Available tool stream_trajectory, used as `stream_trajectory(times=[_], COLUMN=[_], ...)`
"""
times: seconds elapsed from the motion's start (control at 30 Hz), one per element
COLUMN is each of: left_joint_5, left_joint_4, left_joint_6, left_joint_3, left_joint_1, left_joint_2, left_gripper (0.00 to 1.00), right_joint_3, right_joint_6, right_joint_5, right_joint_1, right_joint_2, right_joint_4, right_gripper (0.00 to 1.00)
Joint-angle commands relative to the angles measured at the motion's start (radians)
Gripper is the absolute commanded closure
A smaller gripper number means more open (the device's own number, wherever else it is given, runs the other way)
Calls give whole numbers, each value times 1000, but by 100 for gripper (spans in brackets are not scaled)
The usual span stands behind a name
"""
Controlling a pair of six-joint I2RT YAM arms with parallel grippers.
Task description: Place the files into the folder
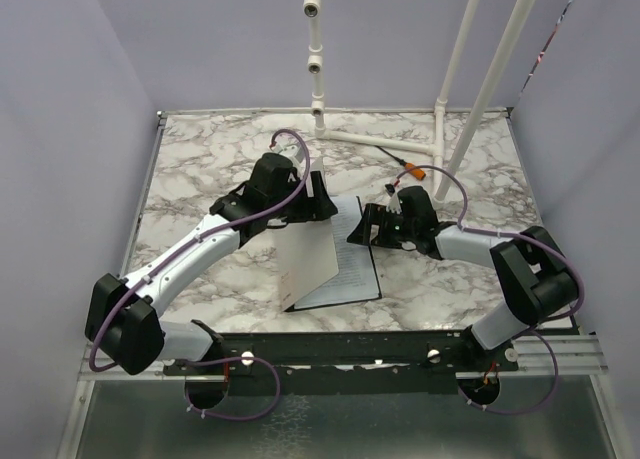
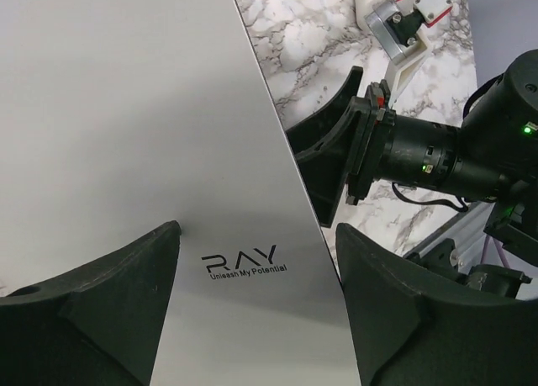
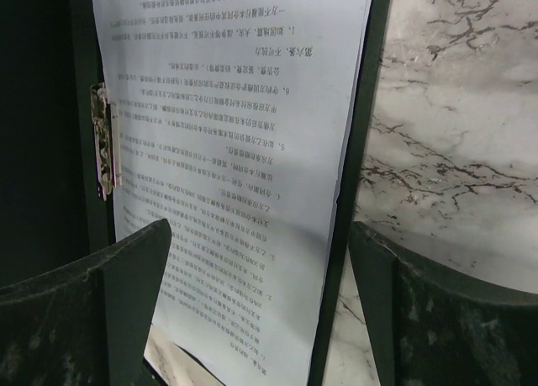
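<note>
The folder lies open mid-table, its grey-beige cover [image 1: 308,259] lifted and tilted over the black inside. The files [image 1: 352,251], white sheets with dense text, lie on the black right half. My left gripper [image 1: 322,201] is open at the cover's far edge. In the left wrist view [image 2: 256,293] its fingers straddle the cover [image 2: 126,108], which bears small print. My right gripper [image 1: 358,229] is open and empty at the folder's right edge. In the right wrist view [image 3: 261,302] it hovers over the files [image 3: 227,150], with the metal spine clip [image 3: 102,142] to their left.
A white pipe frame [image 1: 380,139] stands at the back, with an orange-handled screwdriver [image 1: 405,164] beside it. A black rail [image 1: 350,349] runs along the near edge. Pale lavender walls close in the marble table [image 1: 200,159] on the left, right and back.
</note>
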Motion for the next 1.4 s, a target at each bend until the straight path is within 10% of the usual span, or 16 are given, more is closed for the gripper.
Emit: stream_trajectory(times=[0.0,0.47,1.0,1.37], left_joint_5=[56,104,-403,-488], left_joint_4=[74,160,-127,-191], left_joint_6=[-24,-57,-22,-59], left_joint_3=[-8,17,-77,-167], left_joint_1=[2,2,11,98], left_joint_2=[26,-1,-167,-190], left_gripper=[23,14,1,1], right_joint_3=[-55,-92,-59,6], right_joint_6=[-5,15,-41,-74], right_joint_5=[38,75,429,506], right_joint_1=[3,3,3,3], right_joint_2=[10,-34,-315,-497], right_joint_4=[-166,-156,-410,-521], right_gripper=[9,8,6,6])
